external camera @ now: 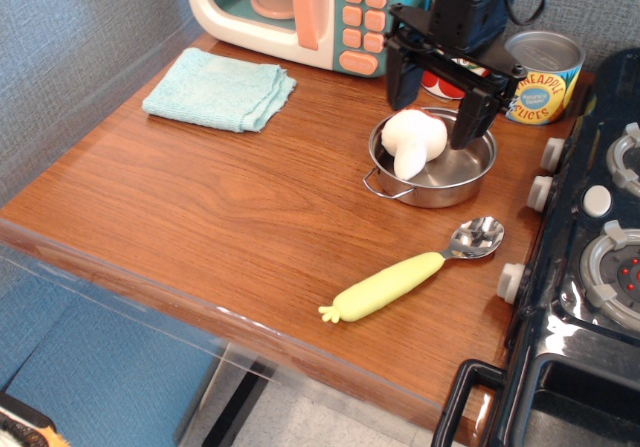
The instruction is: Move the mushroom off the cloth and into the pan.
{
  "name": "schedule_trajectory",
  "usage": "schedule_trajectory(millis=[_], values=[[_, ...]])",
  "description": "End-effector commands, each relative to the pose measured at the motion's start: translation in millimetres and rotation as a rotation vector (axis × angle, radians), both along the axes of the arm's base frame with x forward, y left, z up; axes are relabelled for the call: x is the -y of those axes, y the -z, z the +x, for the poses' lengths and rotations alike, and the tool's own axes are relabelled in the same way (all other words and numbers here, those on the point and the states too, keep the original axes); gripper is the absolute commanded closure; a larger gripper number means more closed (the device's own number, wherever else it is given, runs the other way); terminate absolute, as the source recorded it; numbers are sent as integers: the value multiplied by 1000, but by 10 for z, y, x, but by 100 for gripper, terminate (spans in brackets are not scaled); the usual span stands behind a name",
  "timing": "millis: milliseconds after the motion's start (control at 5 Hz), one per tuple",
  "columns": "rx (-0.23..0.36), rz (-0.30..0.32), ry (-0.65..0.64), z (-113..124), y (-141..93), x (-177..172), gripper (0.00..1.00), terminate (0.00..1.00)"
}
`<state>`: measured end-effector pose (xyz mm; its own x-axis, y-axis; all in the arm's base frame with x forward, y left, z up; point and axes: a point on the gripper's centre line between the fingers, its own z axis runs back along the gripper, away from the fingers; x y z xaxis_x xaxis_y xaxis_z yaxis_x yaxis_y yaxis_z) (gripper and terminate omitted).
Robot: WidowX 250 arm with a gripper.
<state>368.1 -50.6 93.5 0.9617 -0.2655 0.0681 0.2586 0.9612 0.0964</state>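
Where legible, can [541, 76] reads "PINEAPPLE SLICES"

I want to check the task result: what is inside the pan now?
The mushroom lies inside the pan, at its left side. The open gripper hangs above it. The pan floor under the mushroom is covered.
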Motion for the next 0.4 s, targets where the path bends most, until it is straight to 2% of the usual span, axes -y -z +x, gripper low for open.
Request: schedule_trajectory(millis=[0,200], values=[[60,-4,-135,-181,-254,-69,0,0],[60,-4,-135,-181,-254,-69,0,100]])
